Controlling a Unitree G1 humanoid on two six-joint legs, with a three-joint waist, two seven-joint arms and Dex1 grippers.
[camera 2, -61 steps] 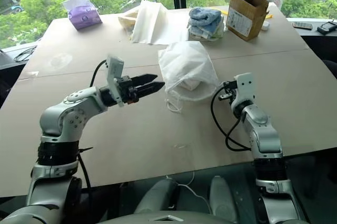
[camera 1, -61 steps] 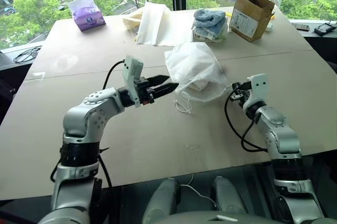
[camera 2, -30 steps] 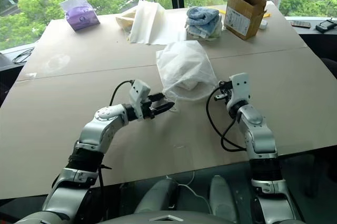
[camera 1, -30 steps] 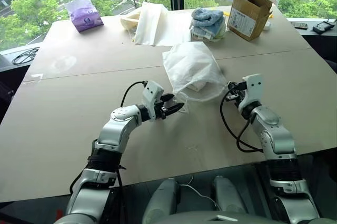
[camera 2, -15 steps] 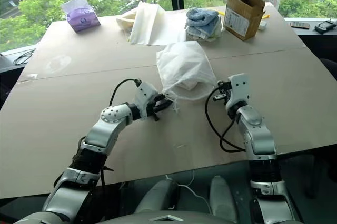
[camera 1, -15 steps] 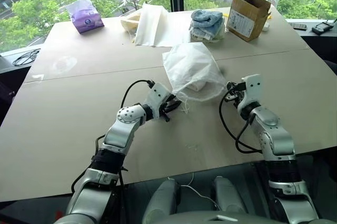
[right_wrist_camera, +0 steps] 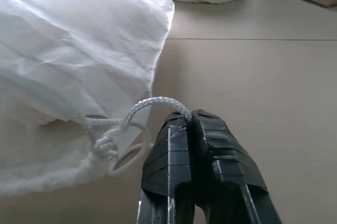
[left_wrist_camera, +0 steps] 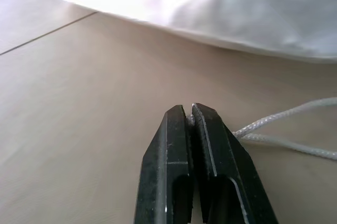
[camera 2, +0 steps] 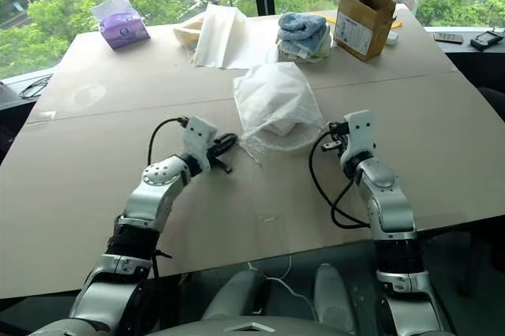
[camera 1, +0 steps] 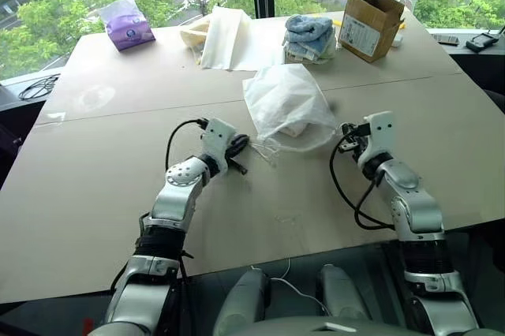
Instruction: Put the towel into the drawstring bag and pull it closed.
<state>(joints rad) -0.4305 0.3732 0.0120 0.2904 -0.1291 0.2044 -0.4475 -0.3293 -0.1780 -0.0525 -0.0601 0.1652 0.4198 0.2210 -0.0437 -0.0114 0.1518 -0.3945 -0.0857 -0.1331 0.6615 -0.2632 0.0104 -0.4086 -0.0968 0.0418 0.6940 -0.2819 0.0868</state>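
Both end effectors, left (left_wrist_camera: 189, 112) and right (right_wrist_camera: 189, 116), were clamped on cords of the drawstring bag (camera 1: 288, 103), which lay mid-worktop (camera 1: 118, 194). The thin cords might slip free under tension.

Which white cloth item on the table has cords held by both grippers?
The drawstring bag, mid-table between the grippers; the cream sheet lies untouched at the far edge.

A: Where have we got room to move? The near half of the table (camera 1: 95, 218) looks bare, so we can sweep either arm out sideways there.

B: Yep. Dead ahead the drawstring bag (camera 1: 288, 107) sits between our two grippers. Behind it the blue towel stack (camera 1: 310, 35), cardboard box (camera 1: 367, 16), cream cloth sheet (camera 1: 225, 36) and purple tissue pack (camera 1: 128, 22) line the far edge.
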